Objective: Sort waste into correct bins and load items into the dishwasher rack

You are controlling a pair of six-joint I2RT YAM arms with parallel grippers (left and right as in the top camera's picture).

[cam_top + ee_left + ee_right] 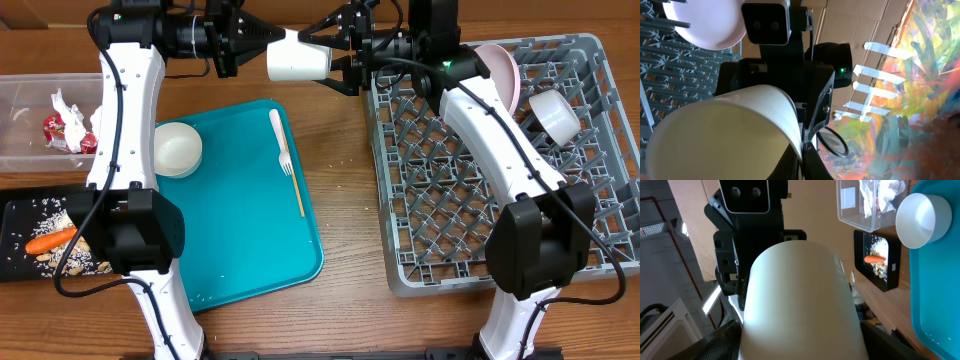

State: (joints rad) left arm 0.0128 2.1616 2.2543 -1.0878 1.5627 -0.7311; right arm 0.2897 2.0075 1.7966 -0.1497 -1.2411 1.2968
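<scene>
- Overhead, the dishwasher rack (590, 200) fills the right side of the table, with the pink plate (503, 68) and one white bowl (555, 115) standing in its far part
- The teal serving tray (240, 250) lies to its left, carrying the white fork (287, 160), with the second bowl (177, 148) at its left edge
- The left gripper (278, 37) is pinched together on the rim of the small white cup (298, 60), holding it in the air beyond the tray's far edge
- The right gripper (338, 57) has its jaws apart, one on each side of the cup's base end, and no contact shows
- The cup lies on its side, its long axis along the line between the two claws, mouth toward the left one and base toward the right; the right arm is nearer the rack, so this looks like a handover that needs the right jaws to close on the base first
</scene>
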